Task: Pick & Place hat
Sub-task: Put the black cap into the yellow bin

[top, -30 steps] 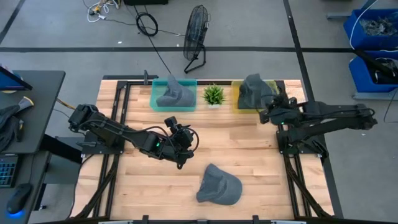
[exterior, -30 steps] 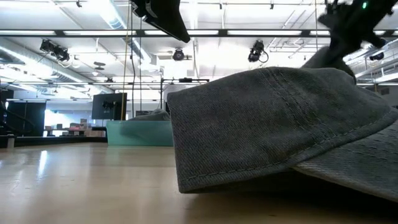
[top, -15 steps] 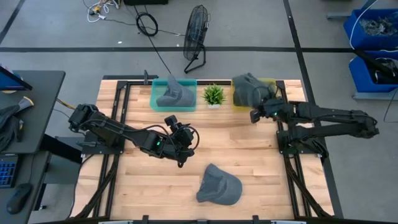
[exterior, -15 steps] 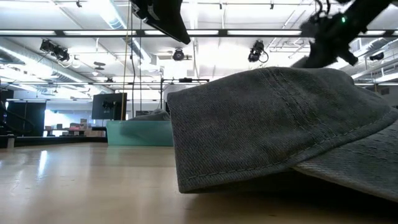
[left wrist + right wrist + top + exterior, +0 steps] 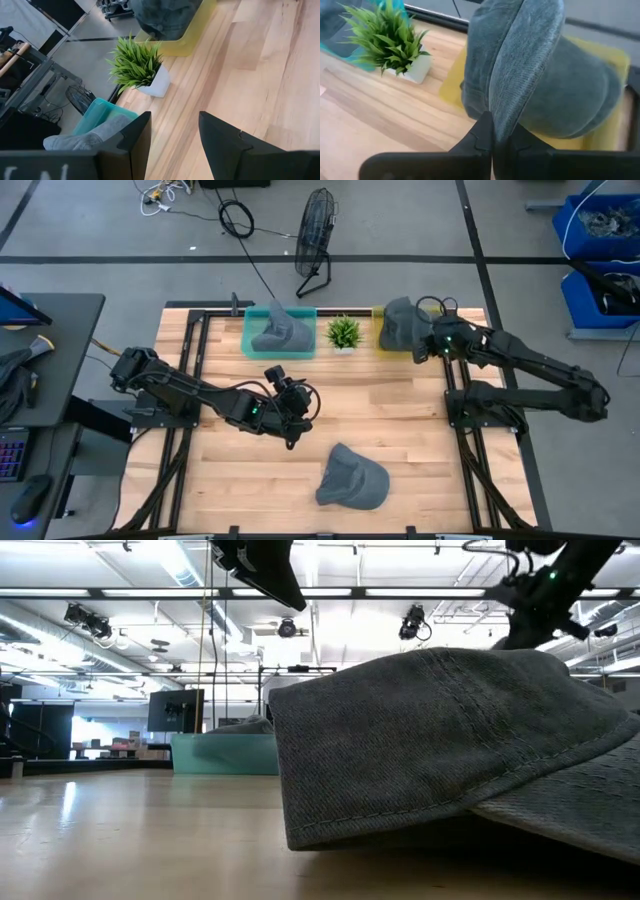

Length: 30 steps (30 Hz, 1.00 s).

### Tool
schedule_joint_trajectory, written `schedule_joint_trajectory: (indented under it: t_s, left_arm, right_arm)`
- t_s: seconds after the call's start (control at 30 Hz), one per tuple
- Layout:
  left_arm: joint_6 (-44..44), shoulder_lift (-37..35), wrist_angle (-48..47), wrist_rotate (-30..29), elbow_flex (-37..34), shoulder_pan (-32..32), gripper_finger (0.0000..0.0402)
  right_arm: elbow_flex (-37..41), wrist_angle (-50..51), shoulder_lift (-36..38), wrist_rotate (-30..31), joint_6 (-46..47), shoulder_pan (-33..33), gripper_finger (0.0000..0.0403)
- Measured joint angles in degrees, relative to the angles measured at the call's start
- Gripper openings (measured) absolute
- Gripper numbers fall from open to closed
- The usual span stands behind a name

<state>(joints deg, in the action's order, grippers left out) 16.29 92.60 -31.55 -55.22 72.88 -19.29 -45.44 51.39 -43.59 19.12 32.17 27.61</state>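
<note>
A grey denim hat lies flat on the wood near the table's near edge and fills the low view. My right gripper is at the far right of the table, shut on a second grey hat over the yellow bin. A third grey hat sits in the teal bin. My left gripper hovers open over the table's middle and touches nothing. My right gripper pinches a folded ridge of the hat's denim between its two fingers. The fingers come slanting down from the table's right side. The hat bulges beyond the fingers over the yellow bin; whether its underside rests in the bin I cannot tell.
A small potted plant stands between the teal and yellow bins at the far edge. Bare wood lies between my left gripper and the bins. A black frame runs along the table's edges.
My right arm has swung its gripper first toward the table's left, then back and toward the far edge, keeping its hold. The held hat has stayed over the yellow bin, shifting slightly left. The hat on the table has not moved.
</note>
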Motion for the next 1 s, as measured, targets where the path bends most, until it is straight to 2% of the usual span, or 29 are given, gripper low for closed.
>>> schedule_joint_trajectory:
  t_s: [0.1, 0.17, 0.3, 0.4, 0.53, 0.7, 0.87, 1.0]
  left_arm:
    - [0.00, 0.00, -0.01, 0.01, 0.00, 0.00, 0.0169]
    - [0.00, 0.00, -0.02, 0.00, 0.00, 0.00, 0.0169]
    - [0.01, 0.00, -0.02, 0.05, 0.00, -0.02, 0.0169]
    - [0.02, 0.00, -0.02, 2.41, 0.00, 0.00, 0.0169]
    - [0.04, 0.00, -0.02, 5.98, 0.00, -0.02, 0.0169]
    - [0.03, 0.00, 0.00, 6.19, 0.00, 0.01, 0.0169]
    - [0.02, 0.00, 0.00, 6.19, 0.00, 0.15, 0.0169]
    - [0.03, 0.00, 0.02, 6.19, 0.00, 0.15, 0.0169]
  right_arm:
    - [2.46, -2.98, 0.02, -7.18, -1.42, 4.69, 0.0013]
    - [4.26, -4.37, 0.08, -9.13, -1.94, 7.32, 0.0013]
    - [7.20, -6.41, -0.01, -6.91, -4.63, 11.97, 0.0016]
    - [7.40, -7.25, -0.04, -6.12, -5.94, 14.66, 0.0027]
    - [7.03, -6.88, -0.07, -6.94, -7.19, 16.96, 0.0054]
    - [6.95, -6.67, -0.07, -7.36, -11.91, 18.74, 0.0092]
    - [2.67, -3.40, -0.09, -7.10, -13.26, 20.87, 0.0122]
    - [-4.05, -1.02, -0.07, -4.86, -16.11, 22.04, 0.0138]
